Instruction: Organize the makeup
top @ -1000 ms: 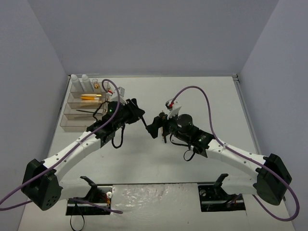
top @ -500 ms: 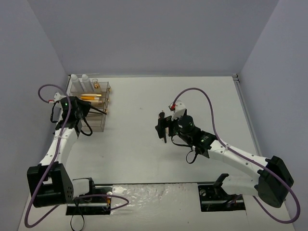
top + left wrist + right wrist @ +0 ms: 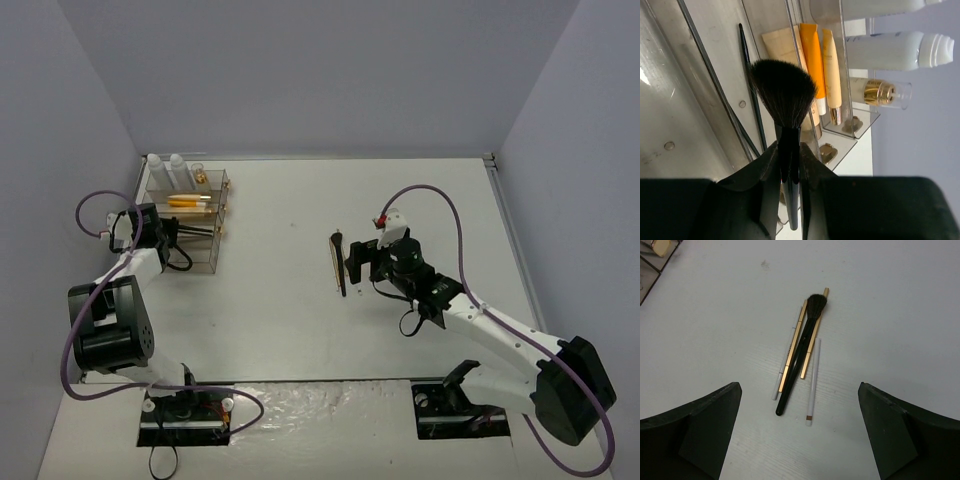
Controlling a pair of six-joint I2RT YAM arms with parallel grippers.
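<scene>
- Since a second ago: the left arm has left the centre and folded back to the box (image 3: 190,225) at 10 o'clock on the worktop (image 3: 280,320).
- The right arm has drawn back toward 3 o'clock.
- Left end effector (image 3: 789,150): narrow, clamped on the handle of a fan brush (image 3: 782,95), bristles over the clear tiers.
- Right end effector (image 3: 357,259): wide, holding nothing, just at 3 o'clock of a bundle now lying bare near centre.
- Bundle: black brush (image 3: 800,355), gold sticks (image 3: 792,347) and white pencil (image 3: 813,382), side by side and partly overlapping.
- In the box: orange tube (image 3: 812,65) and beige tube (image 3: 830,70) side by side, a thin brush (image 3: 751,95) in the next tier, bottles (image 3: 890,50) and a gold-capped vial (image 3: 877,93) at the far end.
- Hard to tell: which tier the fan brush is over. Its handle end shows past the fingers. One bottle is cut off by the left wrist view's edge. From above the fan brush is barely visible.
</scene>
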